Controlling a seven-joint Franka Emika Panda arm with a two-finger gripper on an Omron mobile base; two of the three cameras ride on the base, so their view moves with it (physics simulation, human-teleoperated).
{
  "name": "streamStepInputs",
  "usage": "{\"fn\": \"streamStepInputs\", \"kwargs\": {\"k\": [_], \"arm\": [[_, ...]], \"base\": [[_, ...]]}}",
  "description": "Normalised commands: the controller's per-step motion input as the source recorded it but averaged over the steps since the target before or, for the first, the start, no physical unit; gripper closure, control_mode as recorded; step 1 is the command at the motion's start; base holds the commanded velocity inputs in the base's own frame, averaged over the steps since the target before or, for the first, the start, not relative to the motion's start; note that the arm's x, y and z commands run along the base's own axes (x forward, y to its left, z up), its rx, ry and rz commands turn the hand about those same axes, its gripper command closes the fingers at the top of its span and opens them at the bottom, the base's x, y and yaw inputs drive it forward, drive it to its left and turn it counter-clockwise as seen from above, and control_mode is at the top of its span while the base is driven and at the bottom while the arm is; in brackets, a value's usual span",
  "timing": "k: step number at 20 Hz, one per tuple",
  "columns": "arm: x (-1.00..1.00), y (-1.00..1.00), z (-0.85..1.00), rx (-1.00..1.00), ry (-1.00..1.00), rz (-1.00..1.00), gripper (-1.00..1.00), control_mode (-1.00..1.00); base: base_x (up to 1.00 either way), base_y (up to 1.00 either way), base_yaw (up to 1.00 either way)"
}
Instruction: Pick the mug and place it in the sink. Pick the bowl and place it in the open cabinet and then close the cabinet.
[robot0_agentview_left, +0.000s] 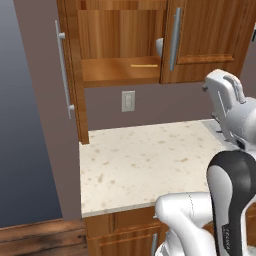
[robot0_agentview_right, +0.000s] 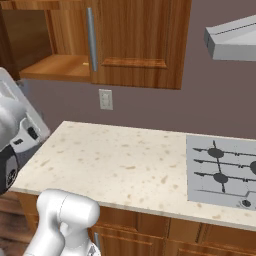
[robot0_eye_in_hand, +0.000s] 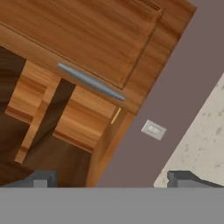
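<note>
Pincer (robot0_eye_in_hand: 111, 177): seen from the hand camera, two dark finger tips (robot0_eye_in_hand: 41, 178) at the bottom edge stand far apart, nothing between them. Open, holding nothing.

Cabinet (robot0_agentview_left: 120, 40): reddish-brown wood, mounted on the wall above the bench. Left door (robot0_agentview_left: 47, 100) swung out wide, seen edge-on in the left base view, with a long vertical silver bar handle (robot0_agentview_left: 62, 75) on it. Right door (robot0_agentview_left: 210, 35) closed, its own silver bar handle (robot0_agentview_left: 175, 40) near the inner edge. The open compartment shows a bare wooden shelf (robot0_agentview_left: 117, 70); a thin pale strip lies on it, back from its front lip. A small pale rounded shape shows at the edge of the closed door; cannot tell what it is.

Hand camera looks, rolled, at the same cabinet: panelled door, bar handle, dark open compartment beside it.

Bench (robot0_agentview_left: 145, 160): cream speckled stone top, wooden cupboards below it.

Wall: dull mauve, with a white switch plate (robot0_agentview_left: 128, 101) under the cabinet, between shelf and bench. No writing legible on it.

Right base view: grey cooktop (robot0_agentview_right: 222, 172) with dark burner grates set into the bench on the right, grey range hood (robot0_agentview_right: 232, 40) above it.

Arm: white segments and a dark joint, with small pale lettering on the dark joint, too small to read.
</note>
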Motion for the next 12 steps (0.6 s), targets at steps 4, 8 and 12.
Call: {"fn": "streamStepInputs", "kwargs": {"k": [4,8,12], "arm": [[-0.93,0.40,0.02,0.01,0.00,-0.11,-1.00,-1.00],[-0.76,0.47,0.00,0.13,0.00,-0.11,-1.00,-1.00],[-0.65,0.52,0.00,0.19,0.00,-0.06,-1.00,-1.00]], "base": [[0.00,0.00,0.00],[0.00,0.00,0.00],[0.00,0.00,0.00]]}}
